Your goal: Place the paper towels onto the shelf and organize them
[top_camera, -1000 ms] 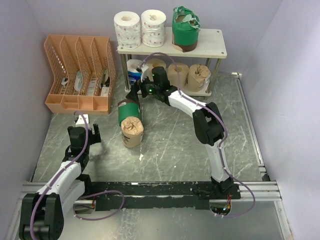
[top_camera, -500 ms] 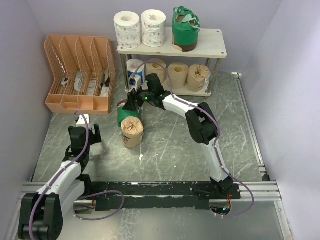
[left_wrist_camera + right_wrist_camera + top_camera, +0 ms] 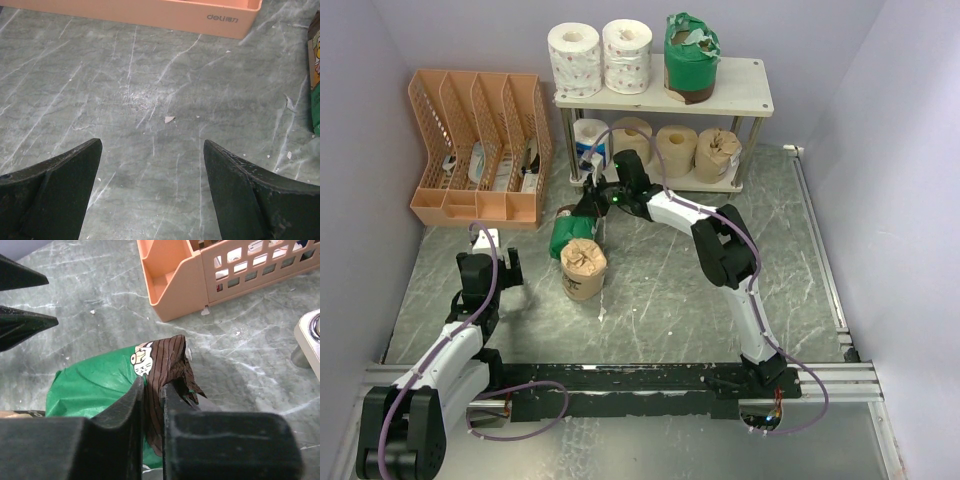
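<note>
right gripper (image 3: 152, 386) pinches only the green plastic-wrapped paper towel roll's (image 3: 95, 382) dark brown flap (image 3: 167, 360); a tear could drop it on the brown-paper-wrapped roll (image 3: 582, 264) at 6 o'clock.

Orange slotted file organizer (image 3: 480, 150) stands at ten o'clock on the table (image 3: 660, 290). It has four compartments holding small white and dark items, not identifiable. Tabletop is grey-green, marbled and scratched. A white paper scrap (image 3: 169, 119) lies at the organizer's six o'clock, apart from it.

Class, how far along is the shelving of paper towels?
Done: seven rolls on the shelf, three above, four below. In hand: the right tool pinches the dark band of the green-wrapped roll. Remaining: it and the brown-paper roll, on the table.
</note>
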Robot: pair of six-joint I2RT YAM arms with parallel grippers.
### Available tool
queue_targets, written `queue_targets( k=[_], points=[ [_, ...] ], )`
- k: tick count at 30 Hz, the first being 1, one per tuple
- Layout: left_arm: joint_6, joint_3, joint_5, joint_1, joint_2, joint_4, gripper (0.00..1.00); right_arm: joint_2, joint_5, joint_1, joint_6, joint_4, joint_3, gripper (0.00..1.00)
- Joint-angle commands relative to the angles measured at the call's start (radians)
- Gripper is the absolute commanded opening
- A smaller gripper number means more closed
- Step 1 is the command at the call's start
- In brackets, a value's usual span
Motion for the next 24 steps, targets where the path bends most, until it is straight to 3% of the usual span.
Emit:
queue_targets(
  k=[1,7,14,24],
  points=[
    [-0.003,-0.013,-0.013,-0.008,-0.012,0.037,0.94,0.022,-0.028,0.007,-0.037,-0.099,-0.038,0.0],
    [-0.003,-0.013,-0.013,-0.008,-0.012,0.037,0.94,-0.073,0.022,-0.006,-0.043,-0.067,-0.078,0.0],
    [-0.005,-0.015,-0.019,-0.008,-0.017,0.036,0.94,-0.392,0.141,-0.011,-0.104,0.042,-0.207,0.0],
    [-0.003,-0.015,-0.019,-0.009,-0.02,0.034,0.94,-0.762,0.396,-0.003,-0.343,-0.037,-0.237,0.0]
  ],
)
